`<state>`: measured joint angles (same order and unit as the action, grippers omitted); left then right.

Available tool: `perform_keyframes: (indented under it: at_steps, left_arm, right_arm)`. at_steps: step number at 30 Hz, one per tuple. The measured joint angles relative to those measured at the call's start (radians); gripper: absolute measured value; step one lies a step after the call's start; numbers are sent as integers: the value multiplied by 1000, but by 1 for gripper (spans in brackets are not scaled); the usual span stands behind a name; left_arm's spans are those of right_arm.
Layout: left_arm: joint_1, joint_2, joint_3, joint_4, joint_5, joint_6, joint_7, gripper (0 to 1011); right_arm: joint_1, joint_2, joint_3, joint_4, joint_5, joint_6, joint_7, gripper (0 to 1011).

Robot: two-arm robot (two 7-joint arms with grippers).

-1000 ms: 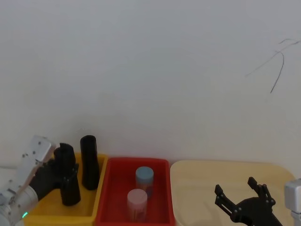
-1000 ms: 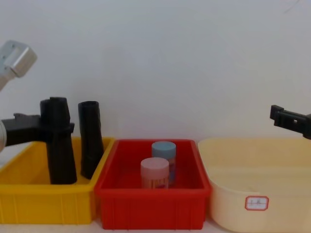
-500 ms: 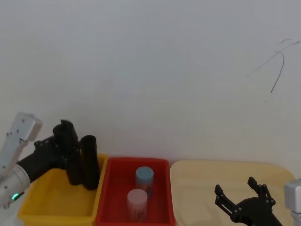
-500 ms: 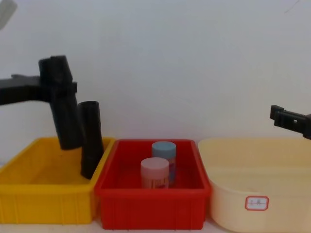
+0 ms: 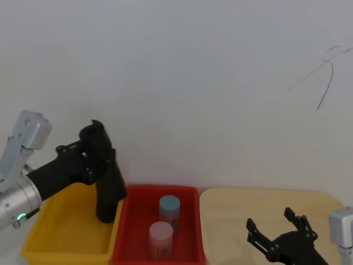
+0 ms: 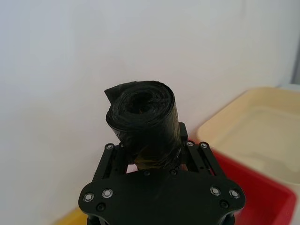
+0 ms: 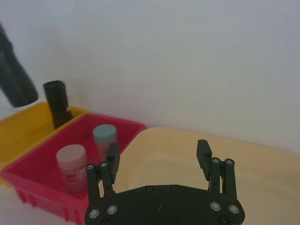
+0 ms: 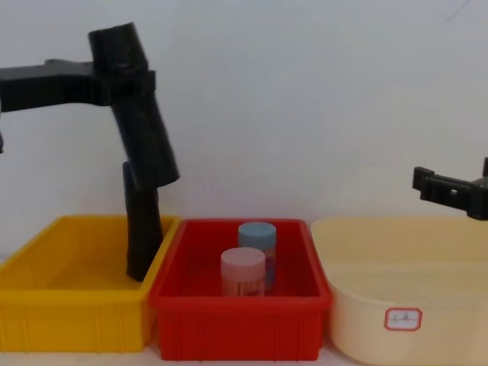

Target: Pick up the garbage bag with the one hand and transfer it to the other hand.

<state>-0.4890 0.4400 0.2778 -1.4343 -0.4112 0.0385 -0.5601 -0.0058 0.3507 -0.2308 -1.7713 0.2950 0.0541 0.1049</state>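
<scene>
Carry step: left claw (image 8: 126,78) pinching garbage bag (image 8: 149,145), tilted, above yellow bin (image 8: 69,320). Right claw (image 7: 158,157) spread over cream tub (image 8: 358,305). Next: bring both together, right claw closes.

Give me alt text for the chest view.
The left gripper holds a tilted black garbage bag roll above the yellow bin, where a second roll stands. The right gripper hovers over the cream tub.

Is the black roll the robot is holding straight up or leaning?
Leaning. Clamped in the left hand, the roll is in the air, its top toward the robot's left, its bottom slanting toward the red bin.
</scene>
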Motion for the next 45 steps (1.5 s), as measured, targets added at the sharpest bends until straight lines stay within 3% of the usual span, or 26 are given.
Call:
perform_keyframes:
  at_steps: [11, 22, 33, 45]
  left_arm:
    - [-2, -11, 51, -73, -24, -2, -58, 475]
    - [7, -39, 121, -126, -14, 3, -66, 475]
    - [13, -64, 188, -139, 9, 6, -62, 475]
    - [11, -76, 229, -136, 17, 7, -59, 475]
  right_arm:
    - [39, 41, -20, -19, 33, 78, 106, 1004]
    - [102, 86, -43, -35, 73, 163, 205, 1004]
    - [124, 101, -45, -40, 93, 189, 224, 1005]
    - [123, 113, -30, -52, 104, 195, 204, 1004]
